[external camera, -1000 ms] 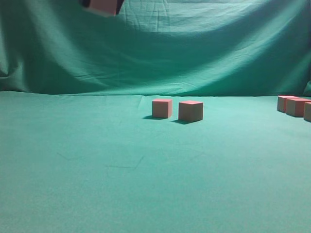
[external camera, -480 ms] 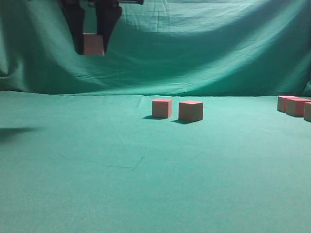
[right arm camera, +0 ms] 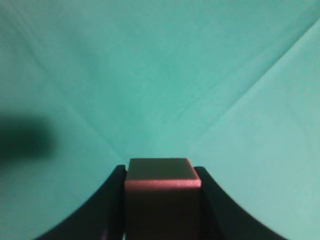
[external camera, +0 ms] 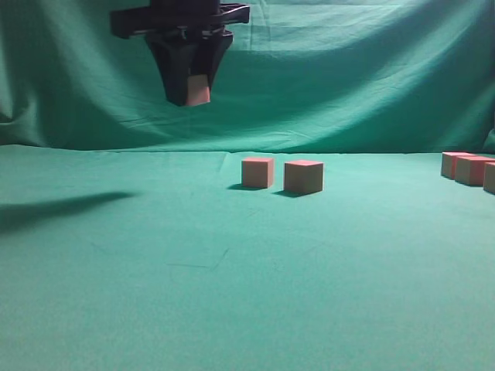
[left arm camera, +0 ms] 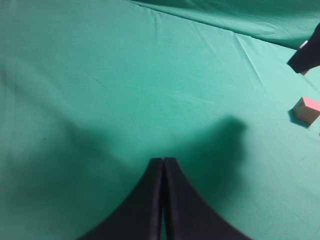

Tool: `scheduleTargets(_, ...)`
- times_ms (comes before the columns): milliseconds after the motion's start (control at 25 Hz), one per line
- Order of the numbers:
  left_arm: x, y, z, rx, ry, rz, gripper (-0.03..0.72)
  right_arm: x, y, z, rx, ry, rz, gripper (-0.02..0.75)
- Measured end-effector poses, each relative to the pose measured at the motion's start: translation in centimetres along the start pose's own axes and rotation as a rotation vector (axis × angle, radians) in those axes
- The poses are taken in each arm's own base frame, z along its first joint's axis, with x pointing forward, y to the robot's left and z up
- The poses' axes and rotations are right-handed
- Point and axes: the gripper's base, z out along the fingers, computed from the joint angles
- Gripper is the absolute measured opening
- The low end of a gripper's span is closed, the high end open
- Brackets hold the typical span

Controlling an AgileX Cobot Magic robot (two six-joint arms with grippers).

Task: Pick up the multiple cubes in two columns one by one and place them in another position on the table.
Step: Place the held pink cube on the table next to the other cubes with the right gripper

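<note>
My right gripper hangs high at the left of the exterior view, well above the table. It is shut on a cube, and the right wrist view shows that cube filling the gap of the gripper over bare cloth. Two cubes stand side by side mid-table, to the right of and below the held one. Three more cubes sit at the right edge. My left gripper is shut and holds nothing; a cube lies far to its right.
A wrinkled green backdrop hangs behind the table. The right arm's shadow falls across the cloth at the left. In the left wrist view a dark part of the other gripper shows at the right edge.
The right gripper with its cube has come down from the top edge and moved right. Its shadow on the left of the table has grown longer. The cubes on the table have not moved.
</note>
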Motion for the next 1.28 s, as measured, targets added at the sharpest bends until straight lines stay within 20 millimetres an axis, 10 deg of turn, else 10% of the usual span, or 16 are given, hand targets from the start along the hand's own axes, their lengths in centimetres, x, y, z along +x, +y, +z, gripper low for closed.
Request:
scheduleTargets(280,0.0,0.0,0.0,0.0,0.0,0.0,0.0,0.4,0.0,1.2,-0.044,0.017,-0.443,0.28)
scheduleTargets(1280,0.0,0.0,0.0,0.0,0.0,0.0,0.0,1.1,0.1,5.0,-0.094,0.068,-0.742,0.28)
